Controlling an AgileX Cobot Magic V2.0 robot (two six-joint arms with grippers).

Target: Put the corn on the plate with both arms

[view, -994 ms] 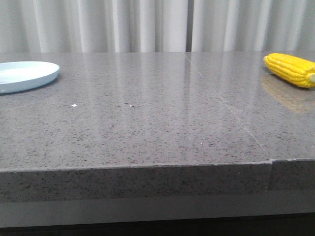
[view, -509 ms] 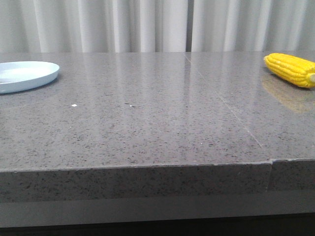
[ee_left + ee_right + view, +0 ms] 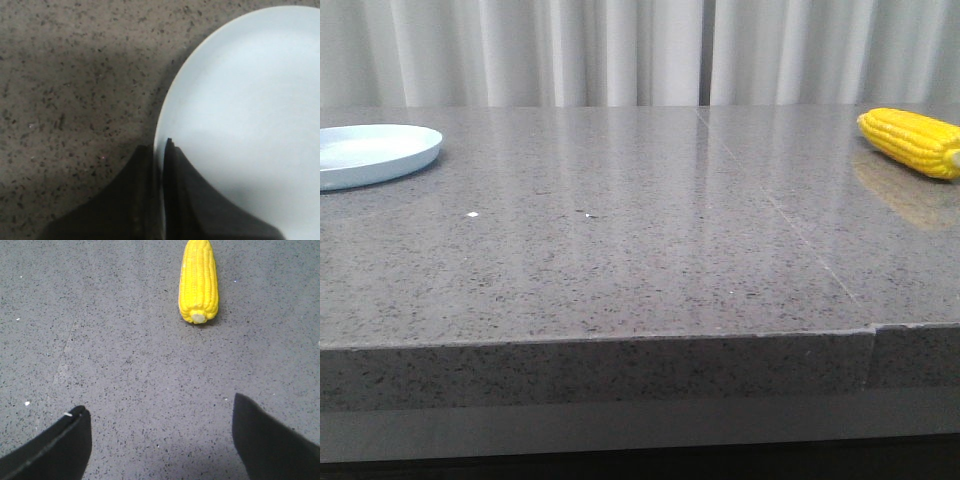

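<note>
The corn (image 3: 912,142) lies on the grey table at the far right, and neither gripper shows in the front view. In the right wrist view the corn (image 3: 199,282) lies with its pale cut end toward my right gripper (image 3: 159,405), which is open and empty, well short of it. The pale blue plate (image 3: 370,155) sits at the table's far left. In the left wrist view my left gripper (image 3: 161,147) is nearly shut above the rim of the plate (image 3: 250,100), one finger over the plate and one outside it.
The speckled grey table (image 3: 620,260) has a seam running back from its front edge at the right. White curtains (image 3: 620,50) hang behind it. A small white speck (image 3: 471,214) lies on the table near the plate.
</note>
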